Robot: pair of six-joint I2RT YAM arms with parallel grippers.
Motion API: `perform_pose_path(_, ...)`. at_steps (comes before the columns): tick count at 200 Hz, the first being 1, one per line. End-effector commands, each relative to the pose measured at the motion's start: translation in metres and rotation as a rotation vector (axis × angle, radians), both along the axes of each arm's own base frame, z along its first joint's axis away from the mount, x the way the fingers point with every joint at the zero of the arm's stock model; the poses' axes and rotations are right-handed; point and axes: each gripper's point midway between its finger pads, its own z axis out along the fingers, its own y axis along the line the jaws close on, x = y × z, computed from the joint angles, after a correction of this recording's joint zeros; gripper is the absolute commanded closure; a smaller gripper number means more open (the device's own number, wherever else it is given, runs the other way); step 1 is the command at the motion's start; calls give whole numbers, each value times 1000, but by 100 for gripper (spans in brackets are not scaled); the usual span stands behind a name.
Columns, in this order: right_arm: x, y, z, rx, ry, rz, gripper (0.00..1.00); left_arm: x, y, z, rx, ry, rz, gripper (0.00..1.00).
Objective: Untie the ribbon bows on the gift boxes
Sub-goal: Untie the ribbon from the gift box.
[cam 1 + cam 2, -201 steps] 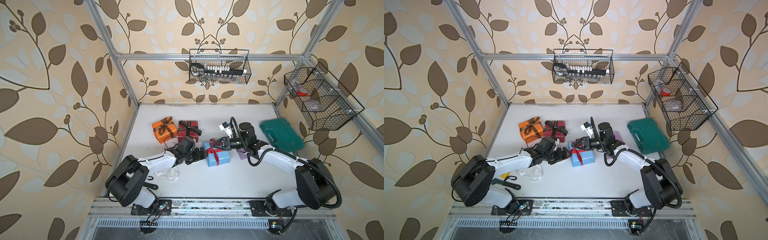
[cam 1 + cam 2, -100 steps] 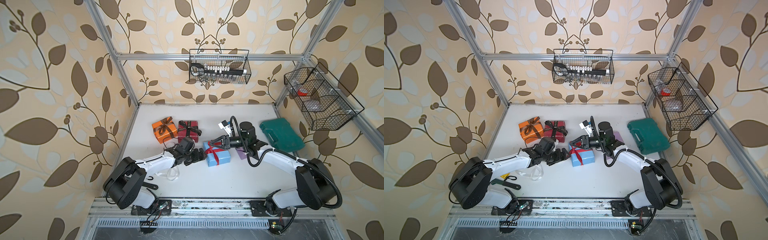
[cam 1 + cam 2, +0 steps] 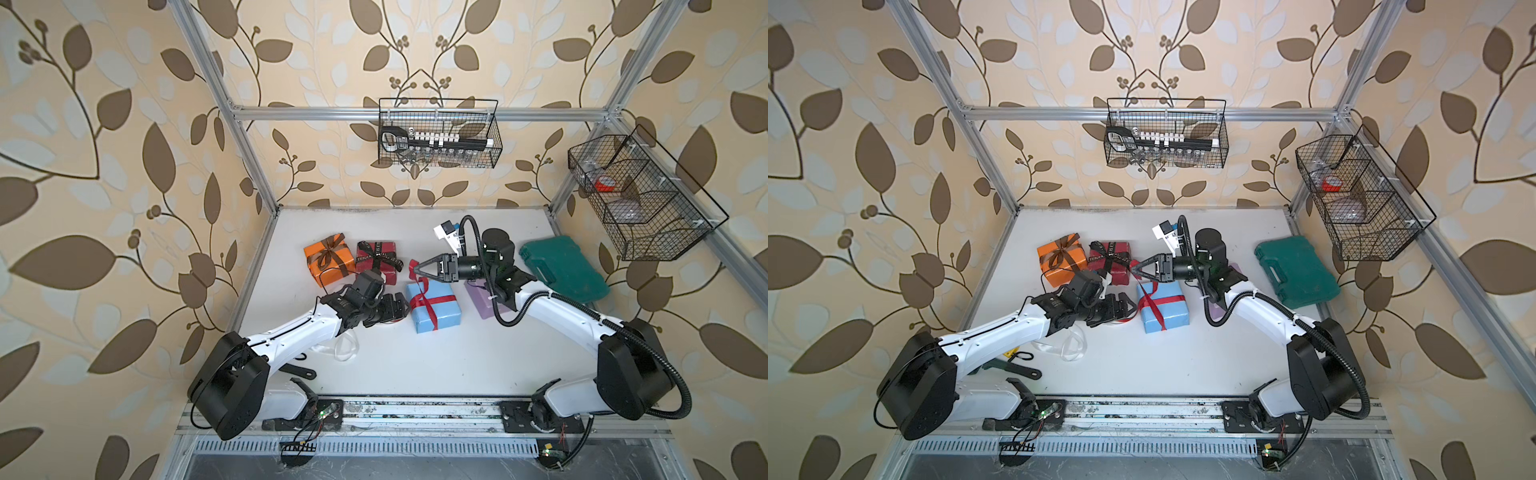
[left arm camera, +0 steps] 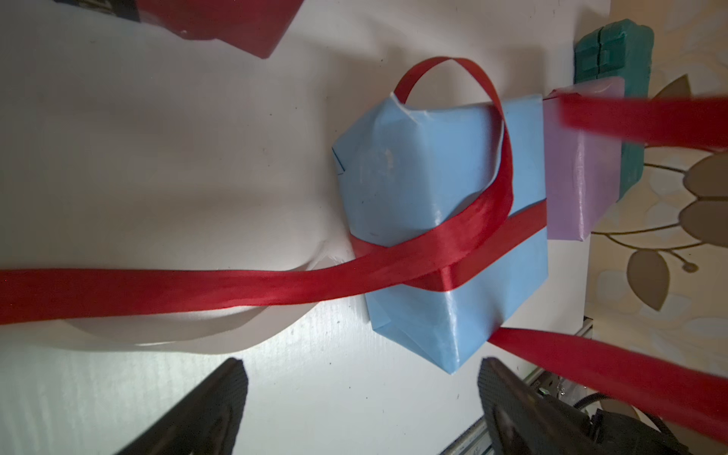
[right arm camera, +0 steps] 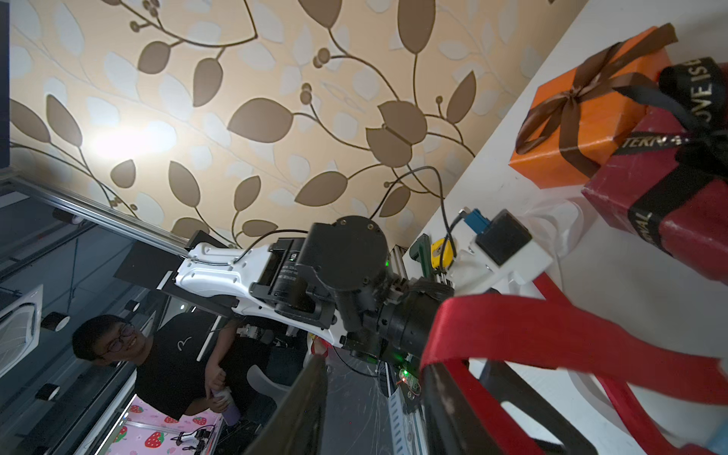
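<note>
A: Satin red ribbon (image 3: 424, 301), slippery and limp, drapes the light blue box (image 3: 434, 305) at desk centre.
B: Right gripper (image 3: 417, 268) sits part open at the ribbon at twelve o'clock; left gripper (image 3: 399, 305) gapes empty at nine.

A glossy red satin ribbon (image 4: 441, 252) is showing against the light-blue paper-wrapped box (image 4: 445, 189), while brown ribbon (image 3: 328, 253) is crossing the orange paper-wrapped box (image 3: 318, 266).

Black ribbon (image 5: 687, 118) on the dark red gift box (image 5: 677, 220), pale capital lettering, legible only in fragments: "OVE IS", "TERNA" and "NAL" in the right wrist view, "TE" in a top view; no other readable text.
</note>
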Motion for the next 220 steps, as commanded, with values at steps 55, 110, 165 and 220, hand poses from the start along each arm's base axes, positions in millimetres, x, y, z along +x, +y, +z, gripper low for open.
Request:
perform_pose_path(55, -35, 37, 22, -15, -93, 97, 59, 19, 96, 26, 0, -66, 242, 4)
perform_pose_path(110, -58, 65, -59, -309, -44, 85, 56, 29, 147, 28, 63, -31, 396, 3)
perform_pose_path(165, -7, 5, -106, -822, -157, -256, 39, 38, 145, 37, 46, -39, 390, 1)
perform_pose_path(220, 11, -42, -105, -801, -47, -400, 33, 46, 105, 62, -87, -119, 222, 2)
